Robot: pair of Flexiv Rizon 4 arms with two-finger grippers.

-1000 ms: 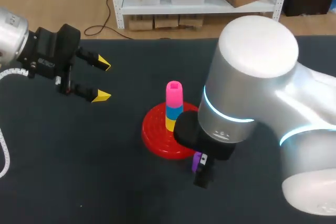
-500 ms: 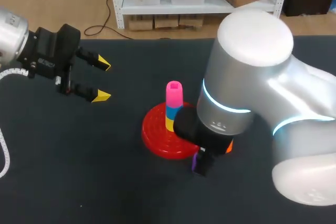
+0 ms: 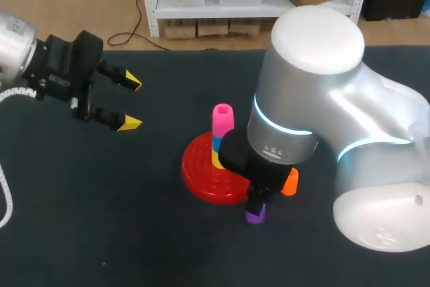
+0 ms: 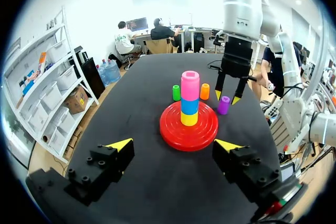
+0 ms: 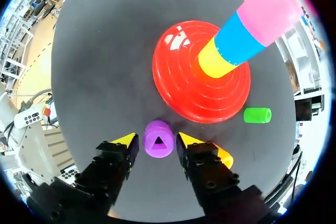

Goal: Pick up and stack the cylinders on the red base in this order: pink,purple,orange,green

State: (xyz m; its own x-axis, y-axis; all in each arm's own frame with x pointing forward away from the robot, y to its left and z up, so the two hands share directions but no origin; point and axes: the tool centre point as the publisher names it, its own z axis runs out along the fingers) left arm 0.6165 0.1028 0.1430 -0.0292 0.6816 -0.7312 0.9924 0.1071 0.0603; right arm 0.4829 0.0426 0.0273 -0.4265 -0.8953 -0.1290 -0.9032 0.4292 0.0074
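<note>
Red base point(image 5: 197, 77), ringed with concentric ridges. The stack on it is banded: yellow cylinder point(image 5: 215, 59), blue cylinder point(image 5: 237, 38), pink cylinder point(image 5: 269, 10). Purple cylinder point(image 5: 158, 138) with a darker triangle on top; green cylinder point(image 5: 257, 115); orange cylinder point(image 3: 289, 183). Black worktop point(image 3: 134, 220). Left tool point(image 3: 133, 103) and right tool point(image 5: 156, 139): black, yellow-tipped

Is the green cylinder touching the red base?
Apart. The right wrist view shows a strip of dark table between the green cylinder and the red base.
</note>
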